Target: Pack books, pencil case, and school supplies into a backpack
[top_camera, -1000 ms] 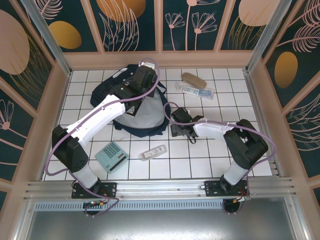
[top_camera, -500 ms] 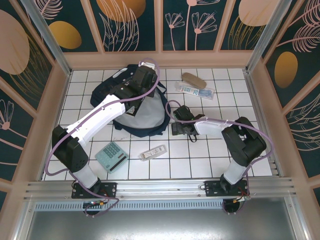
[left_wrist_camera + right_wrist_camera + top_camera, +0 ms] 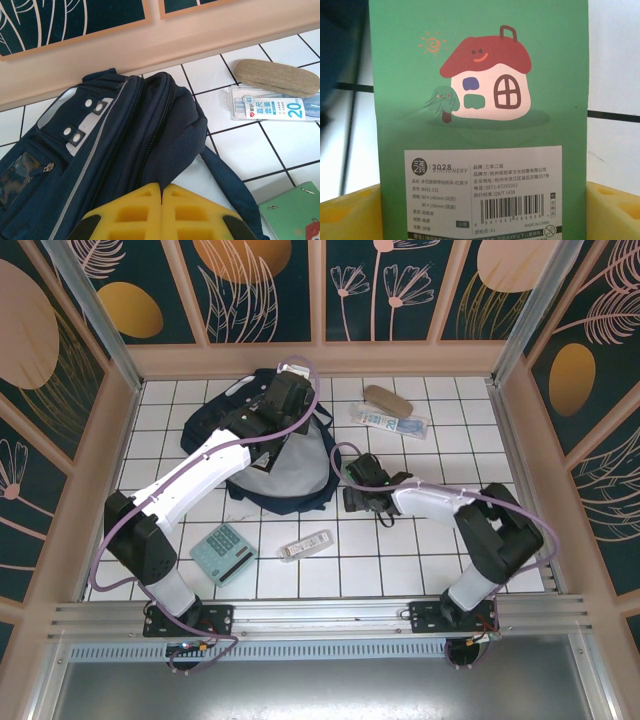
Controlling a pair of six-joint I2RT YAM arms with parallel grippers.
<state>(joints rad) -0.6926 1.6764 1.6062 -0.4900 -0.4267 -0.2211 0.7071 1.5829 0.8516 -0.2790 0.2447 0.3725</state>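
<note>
Here, the left end effector [image 3: 162, 205], fingers pressed together, pinches the fabric rim of the navy backpack [image 3: 125, 130]. The right end effector [image 3: 482, 202] holds the small green notebook [image 3: 477, 65] up off the tiled worktop [image 3: 615, 60] beside the backpack.

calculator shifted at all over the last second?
No. In the top view the calculator lies on the same white tiles, at the same angle to the grout lines.
</note>
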